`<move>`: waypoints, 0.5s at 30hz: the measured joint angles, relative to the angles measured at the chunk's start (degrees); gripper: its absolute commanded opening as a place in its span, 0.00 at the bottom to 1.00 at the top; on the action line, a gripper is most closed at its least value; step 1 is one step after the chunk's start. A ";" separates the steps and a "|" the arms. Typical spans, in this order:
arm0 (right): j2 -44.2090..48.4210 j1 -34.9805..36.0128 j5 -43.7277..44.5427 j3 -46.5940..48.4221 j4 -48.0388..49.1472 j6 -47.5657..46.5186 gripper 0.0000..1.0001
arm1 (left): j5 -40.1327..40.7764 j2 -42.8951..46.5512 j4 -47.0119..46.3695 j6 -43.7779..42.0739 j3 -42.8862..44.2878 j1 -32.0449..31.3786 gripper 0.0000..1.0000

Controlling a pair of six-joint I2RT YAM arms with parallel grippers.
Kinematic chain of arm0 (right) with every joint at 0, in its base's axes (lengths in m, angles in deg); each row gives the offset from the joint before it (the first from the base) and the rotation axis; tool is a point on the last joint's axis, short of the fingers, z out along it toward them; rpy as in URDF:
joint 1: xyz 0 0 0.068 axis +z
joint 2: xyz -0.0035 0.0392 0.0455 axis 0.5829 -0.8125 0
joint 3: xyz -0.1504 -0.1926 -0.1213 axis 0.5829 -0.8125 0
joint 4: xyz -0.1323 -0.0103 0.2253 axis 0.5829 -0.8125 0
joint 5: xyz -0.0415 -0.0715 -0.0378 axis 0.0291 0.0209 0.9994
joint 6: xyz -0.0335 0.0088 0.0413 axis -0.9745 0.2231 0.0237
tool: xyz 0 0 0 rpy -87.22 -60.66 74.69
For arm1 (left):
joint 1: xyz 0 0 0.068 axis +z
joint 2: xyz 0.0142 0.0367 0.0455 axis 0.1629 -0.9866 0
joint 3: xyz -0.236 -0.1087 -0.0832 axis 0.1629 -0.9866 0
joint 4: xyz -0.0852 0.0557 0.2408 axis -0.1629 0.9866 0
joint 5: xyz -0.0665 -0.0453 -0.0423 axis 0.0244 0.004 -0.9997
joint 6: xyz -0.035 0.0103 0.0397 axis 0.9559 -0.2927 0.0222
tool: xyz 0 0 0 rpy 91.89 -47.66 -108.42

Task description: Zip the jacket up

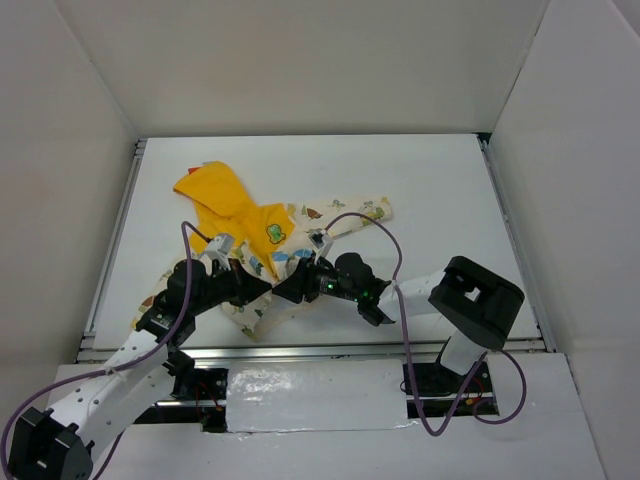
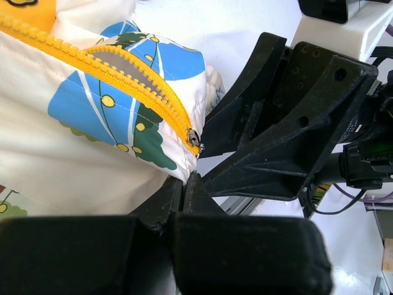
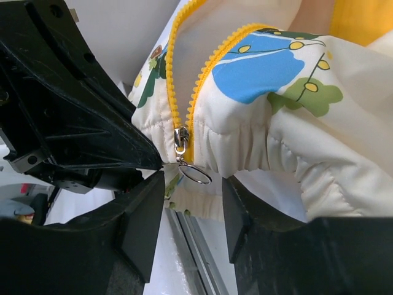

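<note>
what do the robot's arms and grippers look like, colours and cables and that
The left arm and right arm have white links with bulky black joints. A purple cable loops along each. The left gripper and right gripper are matte black plastic with wedge-shaped fingers. Small green lights glow near the right wrist.

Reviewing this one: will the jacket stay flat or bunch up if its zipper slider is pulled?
Probably floppy: the jacket puckers at its gathered hem, so it would likely bunch unless held taut. The left hand seems to pinch that hem, which should help. The ring pull dangles loose, so it may swing from the open right hand.
</note>
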 measured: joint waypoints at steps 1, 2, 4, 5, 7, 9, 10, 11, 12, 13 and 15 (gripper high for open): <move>-0.07 0.00 0.07 0.00 0.31 0.24 0.48 | 0.07 0.00 -0.15 0.00 0.00 0.02 0.00; -0.07 0.00 0.20 0.00 0.55 0.37 0.41 | 0.15 0.07 -0.26 0.00 0.00 0.02 0.00; -0.07 0.02 0.46 0.00 0.98 0.66 0.33 | 0.15 0.11 -0.39 0.00 0.00 0.00 0.00; -0.07 0.00 0.55 0.00 1.25 0.76 0.30 | 0.07 0.11 -0.35 0.00 0.00 0.00 0.00; -0.07 0.00 0.55 0.00 1.44 0.94 0.24 | 0.07 0.11 -0.35 0.00 0.00 0.02 0.00; -0.07 0.00 0.63 0.00 1.62 1.14 0.21 | 0.09 0.11 -0.35 0.00 0.00 0.00 0.00; -0.07 0.00 0.72 0.00 1.64 1.20 0.11 | 0.07 0.11 -0.37 0.00 0.00 0.00 0.00; -0.07 0.00 0.74 0.00 1.66 1.09 0.05 | 0.04 0.11 -0.37 0.00 0.00 0.00 0.00; -0.07 0.02 0.83 0.00 1.66 1.27 0.03 | 0.07 0.11 -0.35 0.00 0.00 0.00 0.00; -0.07 0.02 0.94 0.00 1.66 1.38 0.02 | 0.07 0.11 -0.35 0.00 0.00 0.00 0.00; -0.07 0.02 1.20 0.00 1.62 1.64 0.01 | 0.07 0.11 -0.35 0.00 0.00 0.00 0.00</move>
